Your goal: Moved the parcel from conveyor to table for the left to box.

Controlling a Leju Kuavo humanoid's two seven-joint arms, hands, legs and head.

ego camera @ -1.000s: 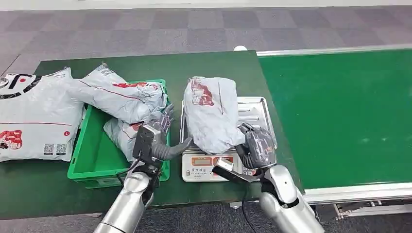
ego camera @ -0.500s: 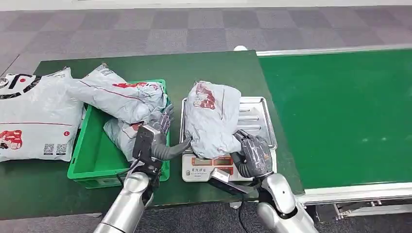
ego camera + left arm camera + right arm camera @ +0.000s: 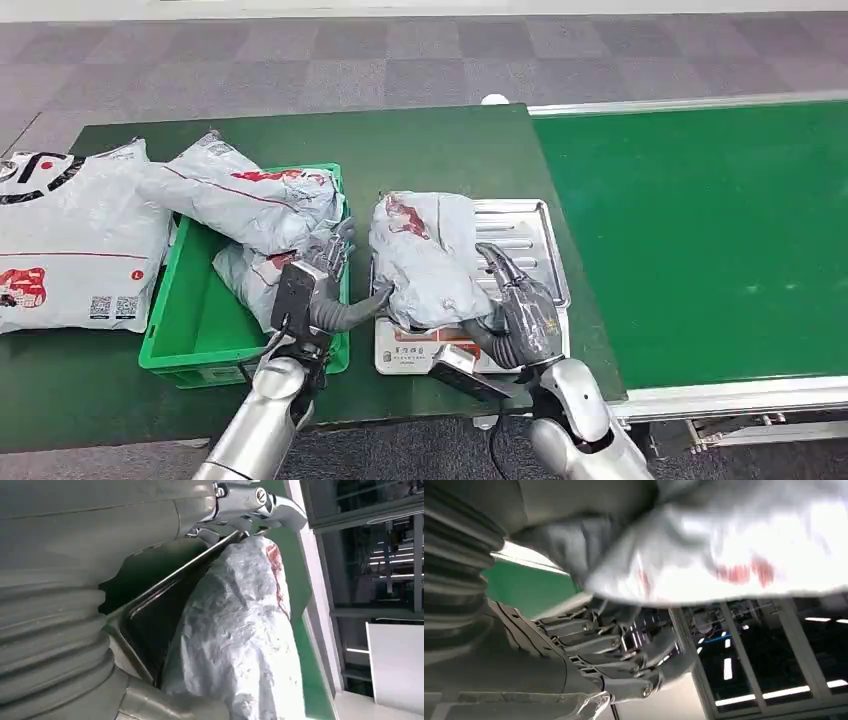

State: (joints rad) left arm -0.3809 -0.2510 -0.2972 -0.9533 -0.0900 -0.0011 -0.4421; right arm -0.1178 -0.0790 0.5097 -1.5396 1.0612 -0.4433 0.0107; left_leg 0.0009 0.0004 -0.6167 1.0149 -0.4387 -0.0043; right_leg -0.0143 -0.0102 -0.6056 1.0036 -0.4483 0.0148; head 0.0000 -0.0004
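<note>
A grey parcel (image 3: 425, 255) with a red print lies on the metal tray (image 3: 530, 235) of a weighing scale (image 3: 420, 350) at the table's near edge. My right hand (image 3: 515, 305) lies along the parcel's near right side. In the right wrist view its thumb touches the parcel (image 3: 734, 545), and its fingers (image 3: 624, 655) stretch out apart from it. My left hand (image 3: 325, 280) stands open by the tray's left edge, its thumb reaching to the parcel's near left corner. The left wrist view shows the parcel (image 3: 240, 630) bulging over the tray's rim (image 3: 165, 587).
A green bin (image 3: 195, 320) left of the scale holds grey parcels (image 3: 240, 200) that spill over its rim. A large white parcel (image 3: 70, 240) lies at the table's far left. The green conveyor belt (image 3: 700, 230) runs along the right side.
The parcel has dropped from a raised tilt to lying flat on the tray. My right hand's fingers have opened from around it and now stretch out. The left hand has stayed put.
</note>
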